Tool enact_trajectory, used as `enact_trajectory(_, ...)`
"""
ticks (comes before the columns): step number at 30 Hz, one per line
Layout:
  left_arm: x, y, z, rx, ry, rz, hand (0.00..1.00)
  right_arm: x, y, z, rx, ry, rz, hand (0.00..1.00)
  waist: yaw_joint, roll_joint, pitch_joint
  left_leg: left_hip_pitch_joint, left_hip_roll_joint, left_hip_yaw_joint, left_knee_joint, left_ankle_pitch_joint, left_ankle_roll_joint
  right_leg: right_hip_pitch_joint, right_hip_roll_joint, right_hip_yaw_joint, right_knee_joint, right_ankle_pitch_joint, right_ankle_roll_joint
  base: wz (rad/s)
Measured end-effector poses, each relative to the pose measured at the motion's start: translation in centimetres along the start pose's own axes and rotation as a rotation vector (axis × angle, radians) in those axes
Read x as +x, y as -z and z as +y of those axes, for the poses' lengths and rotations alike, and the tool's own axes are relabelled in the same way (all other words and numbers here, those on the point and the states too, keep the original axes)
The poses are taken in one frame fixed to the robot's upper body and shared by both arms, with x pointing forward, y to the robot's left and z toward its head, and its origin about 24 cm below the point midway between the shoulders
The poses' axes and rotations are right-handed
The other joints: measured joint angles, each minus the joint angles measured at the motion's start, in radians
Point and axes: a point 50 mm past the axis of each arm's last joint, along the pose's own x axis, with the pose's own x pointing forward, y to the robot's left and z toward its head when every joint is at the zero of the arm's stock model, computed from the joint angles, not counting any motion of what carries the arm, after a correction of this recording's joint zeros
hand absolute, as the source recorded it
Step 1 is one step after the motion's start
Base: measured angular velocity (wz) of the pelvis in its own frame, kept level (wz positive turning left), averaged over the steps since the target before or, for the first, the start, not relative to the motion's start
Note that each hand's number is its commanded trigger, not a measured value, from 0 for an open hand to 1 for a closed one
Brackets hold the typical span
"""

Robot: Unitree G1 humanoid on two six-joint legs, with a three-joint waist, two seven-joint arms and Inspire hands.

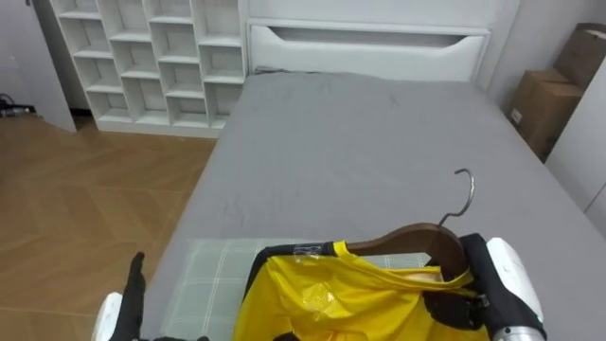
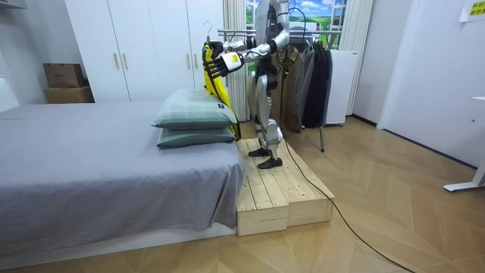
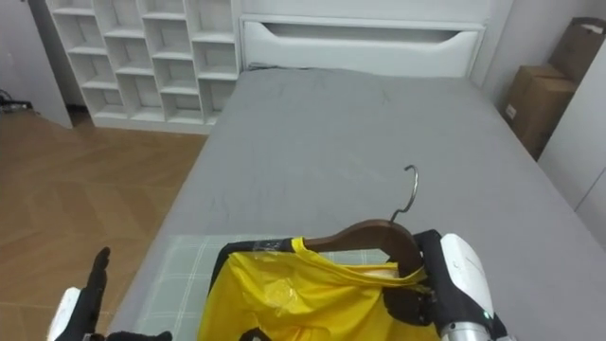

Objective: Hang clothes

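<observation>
The yellow garment (image 1: 322,298) sits on its wooden hanger (image 1: 417,237), and the right hand (image 1: 464,301) has its fingers wrapped round that hanger, holding it out over the pillows (image 2: 193,114). The left hand (image 1: 128,294) is low, fingers straight. Hanging isn't done, I'd say: the rack of dark coats (image 2: 312,76) stands behind the robot. Grey bed (image 1: 379,133) ahead, wooden platform (image 2: 280,189) underfoot, white shelves (image 1: 151,57) beyond.

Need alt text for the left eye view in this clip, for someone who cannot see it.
The robot's right hand grips a wooden hanger carrying a yellow garment, low in the view above a grey bed. Its left hand shows open at lower left; white cubby shelves stand beyond.
</observation>
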Motion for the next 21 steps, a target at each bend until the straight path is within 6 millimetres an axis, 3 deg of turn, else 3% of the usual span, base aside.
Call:
enact_trajectory(6, -0.1, 0.3, -0.2, -0.003, 0.006, 0.013, 0.00, 0.0, 0.1, 0.0, -0.009, -0.003, 0.002, 1.00, 0.005, -0.013, 0.0004, -0.001, 0.000, 0.002, -0.001, 0.000, 0.000, -0.004, 0.000, 0.002, 0.000, 0.000, 0.000, -0.01)
enact_trajectory(15, -0.4, 0.6, -0.3, -0.002, 0.014, 0.023, 0.00, -0.2, 0.5, 0.3, -0.030, -0.013, 0.018, 1.00, 0.013, -0.015, -0.0006, -0.013, 0.000, 0.014, -0.001, 0.000, 0.000, -0.019, 0.000, 0.012, 0.002, 0.000, 0.000, -0.02)
enact_trajectory(18, -0.5, 0.5, -0.7, 0.000, 0.033, 0.020, 0.00, -0.3, 0.9, 0.6, -0.042, -0.010, 0.031, 1.00, 0.009, -0.016, -0.0005, -0.016, 0.000, 0.028, 0.006, 0.000, 0.000, -0.023, -0.001, 0.028, 0.002, 0.000, 0.000, -0.10)
enact_trajectory(21, -0.5, 0.3, -1.2, 0.011, 0.054, 0.009, 0.00, -0.5, 1.5, 1.0, -0.047, -0.030, 0.058, 1.00, -0.008, -0.021, 0.0011, -0.017, 0.002, 0.072, 0.013, 0.000, 0.000, -0.041, -0.004, 0.059, 0.013, 0.000, 0.000, -0.25)
